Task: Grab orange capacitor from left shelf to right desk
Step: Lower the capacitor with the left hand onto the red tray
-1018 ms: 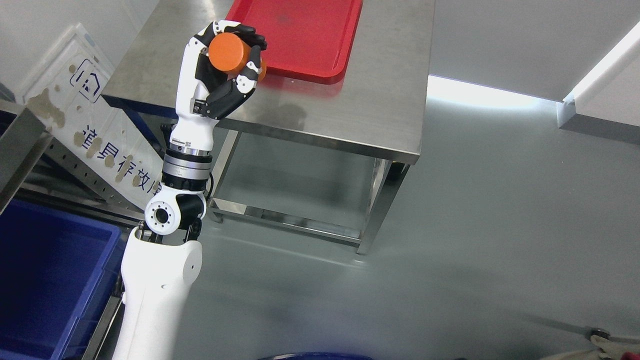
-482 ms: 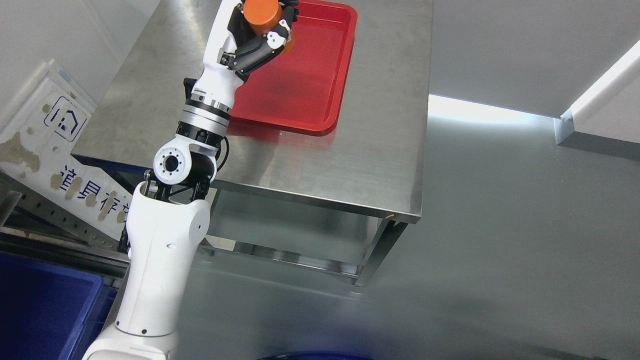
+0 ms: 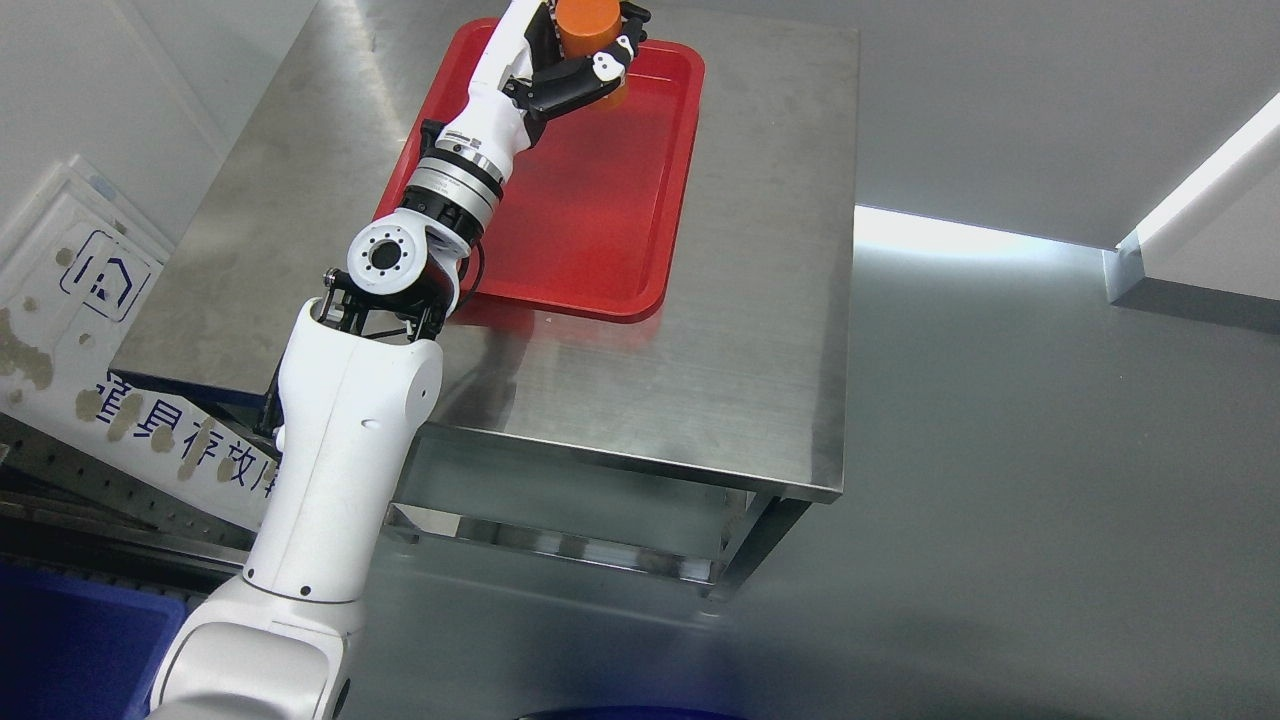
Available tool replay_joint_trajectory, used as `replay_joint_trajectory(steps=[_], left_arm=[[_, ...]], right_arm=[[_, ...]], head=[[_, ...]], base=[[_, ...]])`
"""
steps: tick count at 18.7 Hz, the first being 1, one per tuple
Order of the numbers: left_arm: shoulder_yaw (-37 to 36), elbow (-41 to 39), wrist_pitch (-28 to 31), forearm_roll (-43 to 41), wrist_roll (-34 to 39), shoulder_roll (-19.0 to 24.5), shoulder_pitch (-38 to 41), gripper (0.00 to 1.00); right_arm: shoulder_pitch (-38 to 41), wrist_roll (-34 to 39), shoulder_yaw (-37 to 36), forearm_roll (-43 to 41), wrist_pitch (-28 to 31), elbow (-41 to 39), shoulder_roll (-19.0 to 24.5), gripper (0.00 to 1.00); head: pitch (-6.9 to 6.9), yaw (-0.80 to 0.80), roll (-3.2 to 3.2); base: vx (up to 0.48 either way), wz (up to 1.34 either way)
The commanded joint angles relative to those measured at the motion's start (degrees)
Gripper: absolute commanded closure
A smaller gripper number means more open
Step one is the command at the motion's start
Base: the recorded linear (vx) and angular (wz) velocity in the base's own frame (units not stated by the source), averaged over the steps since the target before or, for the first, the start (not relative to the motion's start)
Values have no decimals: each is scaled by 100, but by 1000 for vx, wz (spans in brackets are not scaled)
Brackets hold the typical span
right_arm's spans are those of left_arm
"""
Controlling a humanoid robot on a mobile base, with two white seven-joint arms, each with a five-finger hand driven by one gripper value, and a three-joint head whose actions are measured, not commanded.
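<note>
My left hand [image 3: 585, 50] reaches far out over the steel desk [image 3: 740, 330], its black and white fingers [image 3: 575, 85] curled around the orange capacitor [image 3: 587, 20]. The capacitor is a squat orange cylinder, partly cut off by the top edge of the picture. Hand and capacitor hang above the far end of the red tray [image 3: 590, 210] that lies on the desk. Whether the capacitor touches the tray I cannot tell. The white left arm runs up from the lower left. No right arm shows.
A white signboard with blue characters [image 3: 90, 330] leans at the left beside the desk. A blue bin [image 3: 60, 650] sits at the bottom left. Grey floor spreads to the right, with a white wall edge [image 3: 1190, 190] at the far right.
The camera has shifted, so the desk sits lower in the picture. My left arm has stretched forward, carrying the capacitor from the tray's near left corner to above its far end.
</note>
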Motion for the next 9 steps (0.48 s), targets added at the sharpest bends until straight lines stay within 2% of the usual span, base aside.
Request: replay_joint_trajectory(steps=[1,6,9], left_arm=[[-182,905,237,-63,0,100,-125,97],[-112,870,351,-116,9,100,16,94],[-15,826,351,-116,-9,100,7,81]], right_arm=[[193,-1,-70,0,2,-132,-99,0],[193,-1,-70,0,2,-132,-99,0],[193,-1,-70,0,2,-132,-99,0]], head=[[0,0,0],[0,0,0],[0,0,0]], base=[[35,-1],[7,0],[-8,9]])
